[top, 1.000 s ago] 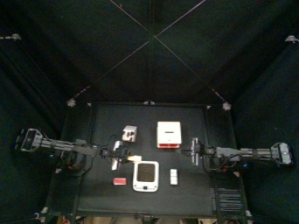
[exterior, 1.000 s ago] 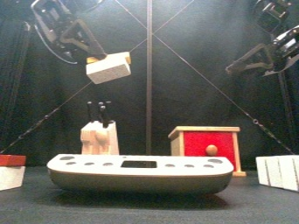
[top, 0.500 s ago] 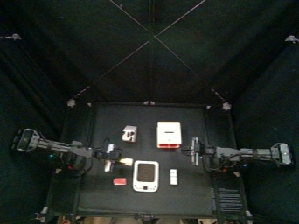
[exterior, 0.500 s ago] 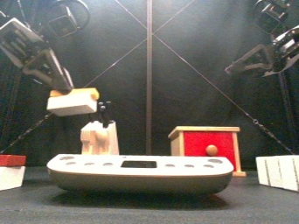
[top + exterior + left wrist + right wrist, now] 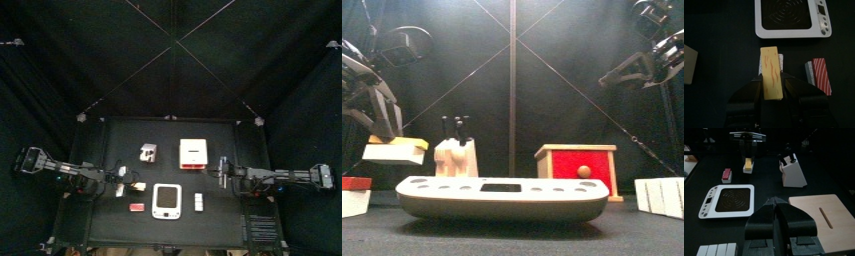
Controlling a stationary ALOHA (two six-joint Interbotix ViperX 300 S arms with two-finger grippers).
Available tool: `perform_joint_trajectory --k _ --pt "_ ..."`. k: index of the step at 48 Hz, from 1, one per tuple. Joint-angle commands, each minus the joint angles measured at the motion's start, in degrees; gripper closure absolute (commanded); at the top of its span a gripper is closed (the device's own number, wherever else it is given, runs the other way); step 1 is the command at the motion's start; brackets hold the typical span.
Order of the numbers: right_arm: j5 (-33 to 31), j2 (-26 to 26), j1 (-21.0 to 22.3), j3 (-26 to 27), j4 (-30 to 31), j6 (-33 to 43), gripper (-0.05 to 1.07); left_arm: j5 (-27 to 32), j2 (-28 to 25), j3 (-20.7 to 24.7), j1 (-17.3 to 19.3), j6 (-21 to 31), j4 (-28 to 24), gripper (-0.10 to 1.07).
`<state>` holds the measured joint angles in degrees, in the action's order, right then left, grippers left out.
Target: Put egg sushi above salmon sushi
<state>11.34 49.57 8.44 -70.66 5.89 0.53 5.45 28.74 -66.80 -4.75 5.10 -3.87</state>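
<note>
My left gripper (image 5: 773, 95) is shut on the egg sushi (image 5: 771, 72), a tan-topped oblong on white rice. In the front view the egg sushi (image 5: 396, 152) hangs low at the left, just above and a little to the right of the salmon sushi (image 5: 356, 195). The salmon sushi (image 5: 819, 75) is a small red-and-white striped piece lying on the table beside the gripper. In the top view the left gripper (image 5: 120, 186) is at the table's left, and the salmon sushi (image 5: 136, 207) lies near the front. My right gripper (image 5: 218, 178) rests shut and empty on the right, raised high (image 5: 629, 70).
A white rounded device (image 5: 167, 200) lies at the front middle, close to the salmon sushi. A white knife block (image 5: 147, 153) and a red-and-wood box (image 5: 194, 152) stand behind. Small white pieces (image 5: 199, 204) lie to the right of the device.
My left gripper has come down and moved left with the egg sushi, from high beside the device's back left corner to lower down behind the salmon sushi. The right arm has not moved.
</note>
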Motion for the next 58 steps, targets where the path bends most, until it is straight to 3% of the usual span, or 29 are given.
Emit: perform_joint_trajectory --k 1,13,41,58 --pt "0.3 -0.4 0.3 0.9 -0.1 0.0 1.02 -1.8 -2.0 0.5 0.0 -0.1 0.4 0.42" --pt "0.3 -0.5 0.4 0.8 -0.1 0.0 1.02 -3.0 -6.5 0.4 0.4 0.0 0.4 0.41" --pt "0.3 -0.5 0.8 0.8 -0.1 0.0 1.02 -3.0 -6.9 0.0 1.3 0.0 0.4 0.22" --pt "0.3 -0.5 0.8 0.7 -0.1 0.0 1.02 -3.1 -7.8 0.4 1.4 0.0 2.4 0.2"
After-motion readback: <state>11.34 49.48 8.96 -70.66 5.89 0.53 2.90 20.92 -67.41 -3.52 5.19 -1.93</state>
